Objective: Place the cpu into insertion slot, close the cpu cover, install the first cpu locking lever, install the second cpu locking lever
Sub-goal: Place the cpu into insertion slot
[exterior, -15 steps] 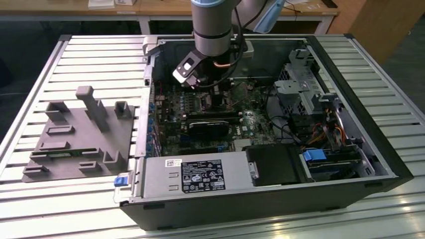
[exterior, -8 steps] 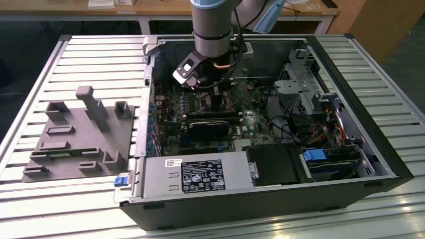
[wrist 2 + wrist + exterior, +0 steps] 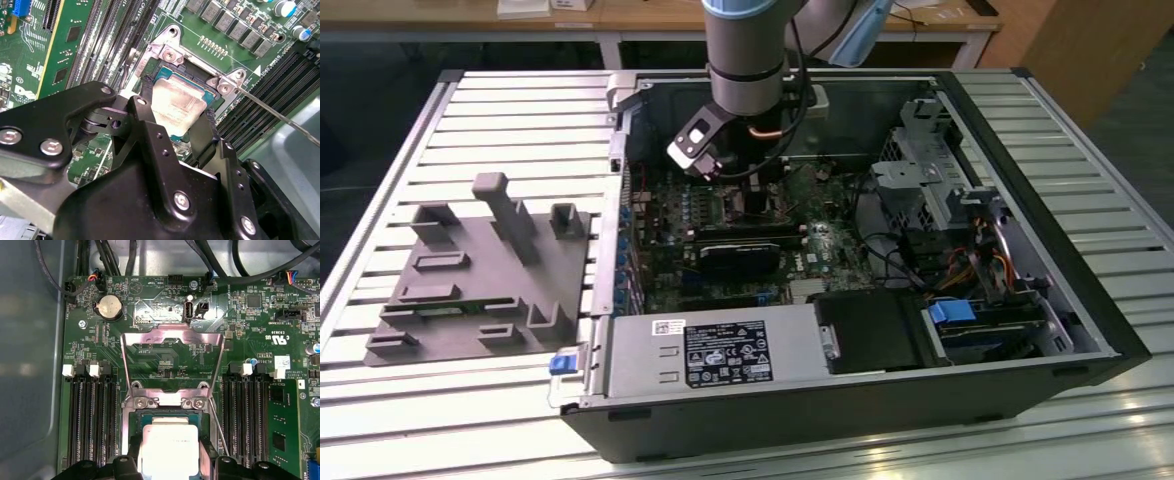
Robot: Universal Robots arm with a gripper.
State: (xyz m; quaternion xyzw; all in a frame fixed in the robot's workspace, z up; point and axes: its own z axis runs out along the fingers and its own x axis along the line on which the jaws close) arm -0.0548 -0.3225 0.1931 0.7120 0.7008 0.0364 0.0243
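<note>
Silvery cpu (image 3: 170, 450) clamped between the jaws, over insertion slot (image 3: 197, 74)

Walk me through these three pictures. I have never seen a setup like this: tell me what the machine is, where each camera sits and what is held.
The exterior view looks from outside at a robot arm reaching down into an open computer case that lies on a slatted metal table. Beside the case, on the exterior view's left, sits a grey holder with upright posts. The two wrist views come from cameras riding on the arm, looking at the green circuit board inside. The black gripper holds a small silvery square chip by two opposite edges, at its socket. In the first wrist view the thin metal cover frame is swung open beyond the socket, so the chip is not yet covered.
</note>
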